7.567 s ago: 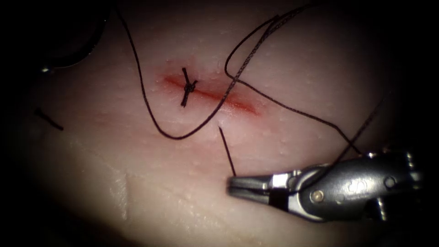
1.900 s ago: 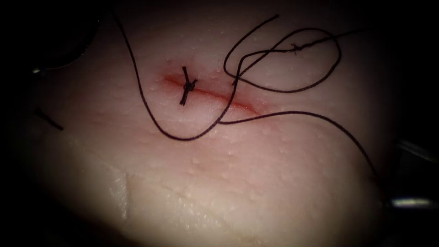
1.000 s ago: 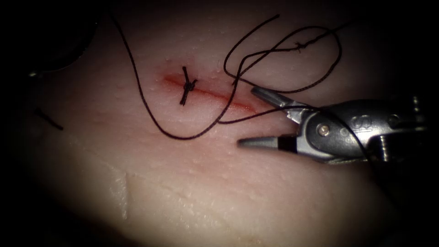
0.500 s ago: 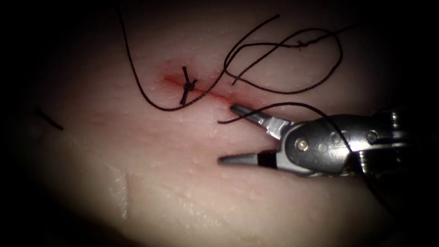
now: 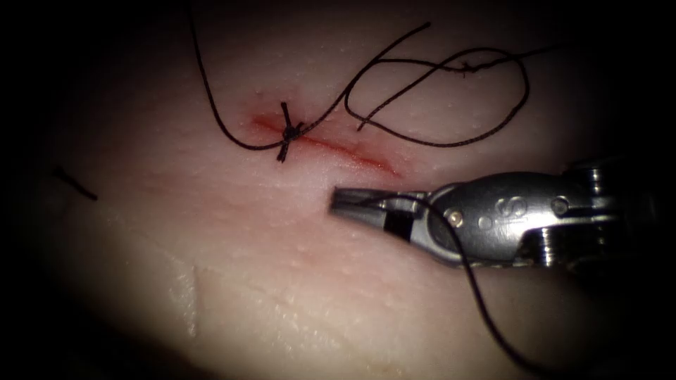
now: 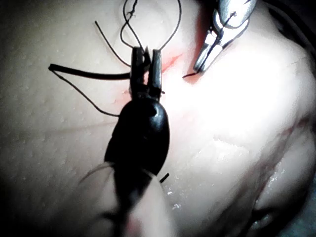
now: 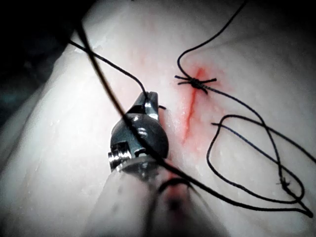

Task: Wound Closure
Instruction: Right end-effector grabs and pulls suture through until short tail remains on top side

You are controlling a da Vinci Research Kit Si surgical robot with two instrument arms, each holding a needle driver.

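On the tissue (image 5: pixel 232 281) runs a short red cut (image 5: pixel 352 153) with one knotted stitch (image 5: pixel 289 131) at its left end. My right tool (image 5: pixel 338 199) lies just below the cut's right half, shut on the dark thread (image 5: pixel 524 84) close to where it leaves the skin, and the thread trails back over the tool. It also appears as the right tool (image 7: pixel 152 98) beside the cut, and as the right tool (image 6: pixel 200 66). The thread coils above and right of the cut. My left tool (image 6: pixel 145 64) holds the needle (image 6: pixel 89 74) by one end, above the tissue.
A short cut piece of thread (image 5: pixel 74 184) lies on the tissue far left of the cut. One strand of thread (image 5: pixel 211 105) climbs from beside the stitch to the upper left. The tissue falls away into a paler fold (image 5: pixel 186 295) near the front.
My right tool came in from the right with open jaws, moved left and shut on the thread where it leaves the skin. The slack loop below the stitch has drawn up toward the upper left.
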